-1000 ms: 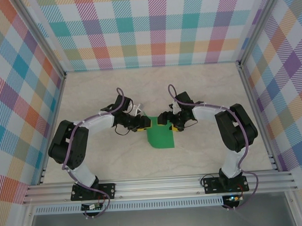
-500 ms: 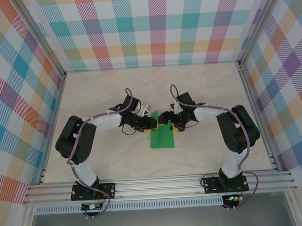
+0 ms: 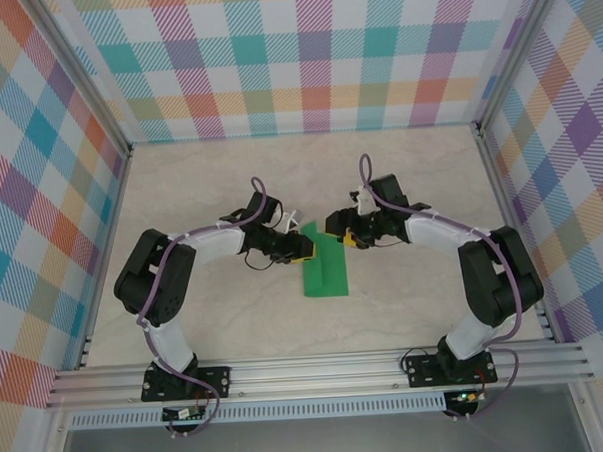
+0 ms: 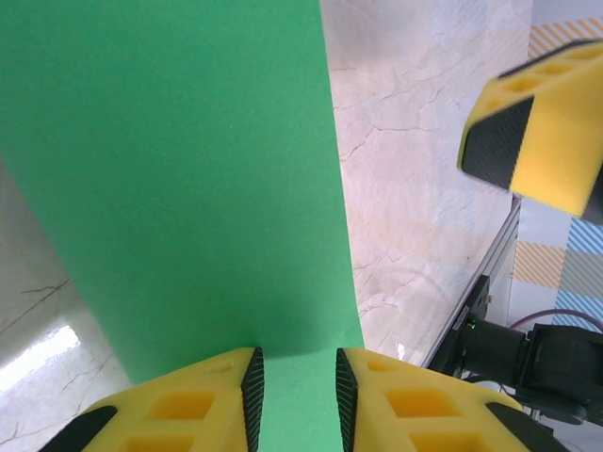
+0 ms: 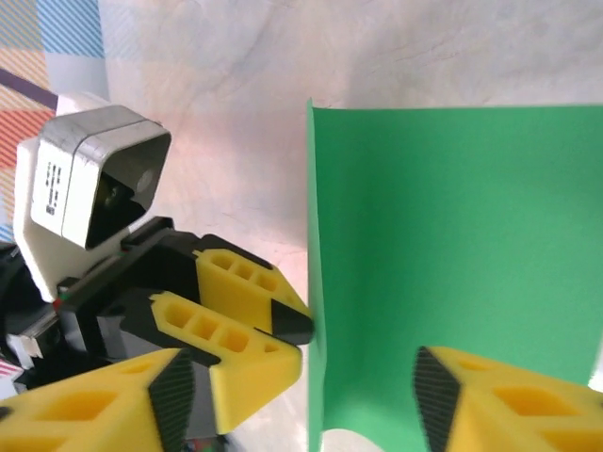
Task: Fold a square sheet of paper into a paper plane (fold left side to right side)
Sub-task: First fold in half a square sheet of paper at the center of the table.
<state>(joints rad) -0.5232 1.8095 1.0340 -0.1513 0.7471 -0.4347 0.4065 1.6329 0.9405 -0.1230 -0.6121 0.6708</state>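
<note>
The square sheet of paper (image 3: 326,275) lies at the table's middle as a narrow green folded strip, with its left edge lifted. It also shows as paper (image 4: 188,169) and paper (image 5: 452,245) in the wrist views. My left gripper (image 3: 305,252) is at that raised left edge. Its jaws (image 4: 294,395) stand a narrow gap apart with green paper in the gap. From the right wrist, the left gripper (image 5: 287,325) has its tips against the edge. My right gripper (image 3: 333,225) hovers open over the strip's far end, fingers (image 5: 452,395) wide apart. A paper plane is out of view.
The marble tabletop (image 3: 200,190) stretches out on all sides of the strip. Plaid walls (image 3: 315,65) close the back and sides. An aluminium rail (image 3: 318,370) runs along the near edge by both arm bases.
My right gripper has pulled back toward the far side and its jaws have narrowed somewhat. My left gripper's jaws have drawn closer at the paper's edge. The strip looks narrower than before.
</note>
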